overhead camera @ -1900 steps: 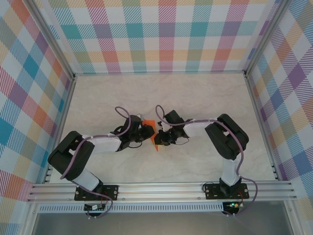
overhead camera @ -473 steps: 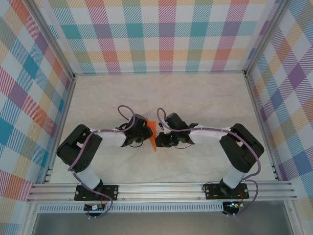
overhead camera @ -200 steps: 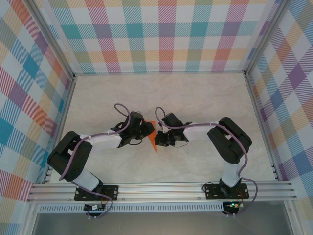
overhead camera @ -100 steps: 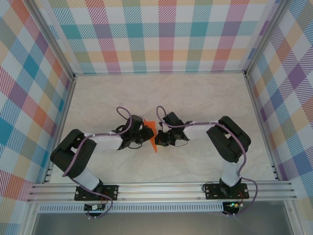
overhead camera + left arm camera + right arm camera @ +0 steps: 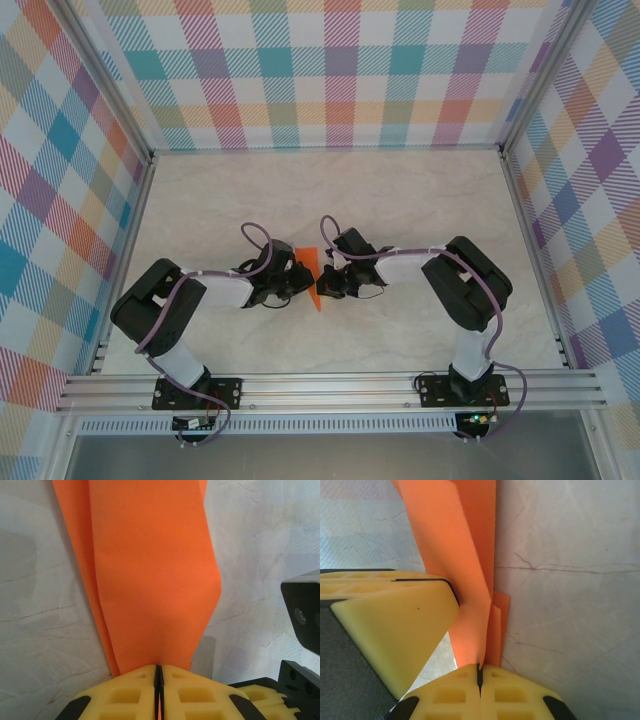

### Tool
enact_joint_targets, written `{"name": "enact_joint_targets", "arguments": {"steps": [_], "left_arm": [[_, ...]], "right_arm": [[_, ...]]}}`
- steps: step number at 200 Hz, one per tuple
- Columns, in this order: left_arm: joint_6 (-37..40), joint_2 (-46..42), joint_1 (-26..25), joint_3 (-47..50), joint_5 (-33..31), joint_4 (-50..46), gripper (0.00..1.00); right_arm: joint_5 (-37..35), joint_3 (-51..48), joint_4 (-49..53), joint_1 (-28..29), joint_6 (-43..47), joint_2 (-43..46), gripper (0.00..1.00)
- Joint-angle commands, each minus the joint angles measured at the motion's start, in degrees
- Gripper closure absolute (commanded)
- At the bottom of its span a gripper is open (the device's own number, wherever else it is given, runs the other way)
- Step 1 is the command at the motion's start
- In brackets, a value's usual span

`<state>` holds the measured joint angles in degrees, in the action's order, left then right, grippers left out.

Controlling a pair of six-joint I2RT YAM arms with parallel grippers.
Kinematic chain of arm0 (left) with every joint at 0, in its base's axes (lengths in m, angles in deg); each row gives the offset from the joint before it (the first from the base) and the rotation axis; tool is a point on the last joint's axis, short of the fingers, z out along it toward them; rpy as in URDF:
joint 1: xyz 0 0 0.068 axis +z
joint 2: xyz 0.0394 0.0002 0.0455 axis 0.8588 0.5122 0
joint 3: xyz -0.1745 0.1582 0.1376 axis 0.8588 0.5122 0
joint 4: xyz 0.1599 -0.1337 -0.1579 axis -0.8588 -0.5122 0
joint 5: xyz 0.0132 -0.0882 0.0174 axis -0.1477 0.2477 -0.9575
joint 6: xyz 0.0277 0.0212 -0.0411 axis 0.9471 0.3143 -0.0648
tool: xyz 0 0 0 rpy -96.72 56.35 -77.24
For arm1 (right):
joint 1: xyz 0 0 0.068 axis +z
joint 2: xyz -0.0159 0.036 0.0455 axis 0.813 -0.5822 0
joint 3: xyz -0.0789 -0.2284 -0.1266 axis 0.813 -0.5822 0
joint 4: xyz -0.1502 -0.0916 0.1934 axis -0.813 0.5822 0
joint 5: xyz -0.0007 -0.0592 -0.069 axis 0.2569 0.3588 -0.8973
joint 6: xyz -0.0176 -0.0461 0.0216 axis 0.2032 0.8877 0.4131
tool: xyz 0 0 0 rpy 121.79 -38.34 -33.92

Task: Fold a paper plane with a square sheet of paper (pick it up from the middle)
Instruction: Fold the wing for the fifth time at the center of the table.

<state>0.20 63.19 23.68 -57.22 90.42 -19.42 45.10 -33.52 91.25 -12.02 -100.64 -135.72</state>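
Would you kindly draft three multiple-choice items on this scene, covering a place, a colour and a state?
1. Where is the folded paper? A. between the left gripper and the right gripper B. at the table's far corner C. on an arm's base
2. What colour is it? A. blue B. orange C. white
3. How is the left gripper? A. wide open B. shut on nothing C. shut on the folded paper
Key: 1 A, the top view shows it there; 2 B, orange in every view; 3 C, its yellow fingers pinch the paper's edge.
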Motion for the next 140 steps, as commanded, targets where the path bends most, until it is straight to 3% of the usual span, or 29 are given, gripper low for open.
{"name": "enact_joint_targets", "arguments": {"steps": [1,56,89,140], "left_arm": [[1.2,1.3,-0.2,-0.5,-0.7,-1.7,0.89],[1.5,1.9,-0.2,-2.2,-2.3,-6.0,0.89],[1.4,2.1,-0.2,-2.5,-2.3,-6.4,0.89],[1.2,2.2,-0.2,-2.8,-2.2,-6.4,0.9]], "right_arm": [[-2.4,-0.2,4.1,-0.2,0.0,-1.9,0.95],[-2.1,-2.5,1.1,-0.4,1.5,8.0,0.82],[-2.2,-3.5,1.0,-0.3,2.8,12.2,0.82],[2.8,-1.1,-0.7,1.5,3.9,7.2,0.89]]}}
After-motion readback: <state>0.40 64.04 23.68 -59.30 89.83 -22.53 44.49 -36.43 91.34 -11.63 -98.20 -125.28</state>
